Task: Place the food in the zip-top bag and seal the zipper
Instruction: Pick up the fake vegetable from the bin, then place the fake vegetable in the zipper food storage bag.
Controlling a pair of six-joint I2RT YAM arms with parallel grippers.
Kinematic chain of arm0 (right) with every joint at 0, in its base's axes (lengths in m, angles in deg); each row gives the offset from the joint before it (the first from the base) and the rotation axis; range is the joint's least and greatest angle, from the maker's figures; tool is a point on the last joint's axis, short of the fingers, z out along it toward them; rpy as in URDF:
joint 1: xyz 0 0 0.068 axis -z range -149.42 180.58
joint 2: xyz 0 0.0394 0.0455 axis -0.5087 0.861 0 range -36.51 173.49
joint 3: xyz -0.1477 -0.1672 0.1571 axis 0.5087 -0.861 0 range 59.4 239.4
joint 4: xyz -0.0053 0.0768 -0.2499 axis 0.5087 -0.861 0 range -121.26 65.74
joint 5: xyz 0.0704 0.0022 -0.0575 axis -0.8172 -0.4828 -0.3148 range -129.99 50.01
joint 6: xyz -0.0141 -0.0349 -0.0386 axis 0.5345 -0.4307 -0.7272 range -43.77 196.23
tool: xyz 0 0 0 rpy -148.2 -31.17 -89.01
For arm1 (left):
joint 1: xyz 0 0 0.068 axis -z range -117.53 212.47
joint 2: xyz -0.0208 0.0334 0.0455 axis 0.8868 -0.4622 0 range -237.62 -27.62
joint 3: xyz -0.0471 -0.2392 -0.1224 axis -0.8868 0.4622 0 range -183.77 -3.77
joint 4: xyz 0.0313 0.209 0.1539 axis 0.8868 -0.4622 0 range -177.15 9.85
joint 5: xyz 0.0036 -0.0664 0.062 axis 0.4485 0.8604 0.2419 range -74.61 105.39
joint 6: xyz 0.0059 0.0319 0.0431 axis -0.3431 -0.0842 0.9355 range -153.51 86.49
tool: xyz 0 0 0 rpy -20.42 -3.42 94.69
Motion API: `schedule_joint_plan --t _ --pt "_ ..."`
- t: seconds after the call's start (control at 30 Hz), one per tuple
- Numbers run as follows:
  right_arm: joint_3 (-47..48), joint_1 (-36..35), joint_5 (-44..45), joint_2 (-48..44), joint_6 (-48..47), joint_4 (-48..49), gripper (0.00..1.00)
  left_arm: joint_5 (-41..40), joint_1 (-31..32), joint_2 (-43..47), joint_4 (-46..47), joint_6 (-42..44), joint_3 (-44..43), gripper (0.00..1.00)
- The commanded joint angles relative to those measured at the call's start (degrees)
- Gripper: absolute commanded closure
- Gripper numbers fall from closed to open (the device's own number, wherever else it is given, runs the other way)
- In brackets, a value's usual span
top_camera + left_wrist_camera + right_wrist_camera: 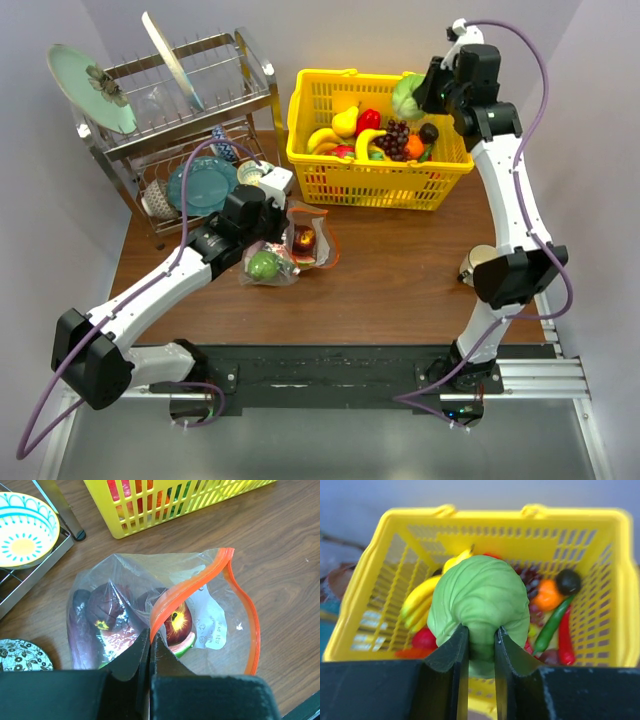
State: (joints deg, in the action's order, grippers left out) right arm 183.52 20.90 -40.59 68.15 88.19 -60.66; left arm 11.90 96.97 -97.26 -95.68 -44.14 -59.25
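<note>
The clear zip-top bag [300, 245] [210, 630] lies on the wooden table with its mouth gaping. My left gripper [150, 641] [272, 226] is shut on the near end of the red-orange zipper [200, 580]. Inside the bag are a dark red piece [176, 622], a purple eggplant [79, 625] and a round green piece [263, 265]. My right gripper [481, 635] [420, 92] hangs over the yellow basket [485, 515], shut on a soft green cabbage-like food piece [480, 597] [406, 97] that bulges around the fingers.
The yellow lattice basket [330, 182] at the back holds bananas, grapes, peppers and other food. A metal dish rack [180, 110] with plates and a patterned bowl [25, 535] stands back left. A small cup [478, 262] sits by the right arm.
</note>
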Motion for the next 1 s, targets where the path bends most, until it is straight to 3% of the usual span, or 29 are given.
schedule_joint_plan --t 0.0,0.07,0.17,0.27,0.53,0.67,0.8,0.97 --pt "-11.04 -0.08 -21.25 -8.92 5.25 7.65 1.00 -0.73 -0.22 1.00 0.94 1.32 -1.03 1.00" --pt "-17.03 -0.08 -31.93 -12.10 9.46 14.99 1.00 -0.82 -0.22 0.92 0.94 1.32 -1.12 1.00" --pt "-33.00 -1.04 -40.06 -18.86 16.76 25.98 1.00 -0.65 -0.22 0.83 0.77 1.32 -1.03 1.00" --pt "-39.98 -2.71 -42.29 -23.97 19.23 30.24 1.00 -0.38 -0.22 0.92 0.85 1.32 -1.03 1.00" --pt "-58.27 -13.17 -41.07 -32.15 19.57 33.14 1.00 -0.21 -0.22 0.92 0.76 1.32 -1.21 1.00" --pt "-70.73 -16.86 -38.08 -35.22 25.90 46.12 1.00 -0.20 -0.22 0.83 0.68 1.32 -1.38 1.00" --pt "-76.21 -19.06 -35.26 -34.62 29.34 53.27 1.00 -0.12 -0.22 0.83 0.68 1.23 -1.29 1.00" --pt "-75.34 -21.00 -33.68 -29.61 29.96 56.43 1.00 0.58 -0.22 1.18 0.67 1.05 -1.29 1.00"
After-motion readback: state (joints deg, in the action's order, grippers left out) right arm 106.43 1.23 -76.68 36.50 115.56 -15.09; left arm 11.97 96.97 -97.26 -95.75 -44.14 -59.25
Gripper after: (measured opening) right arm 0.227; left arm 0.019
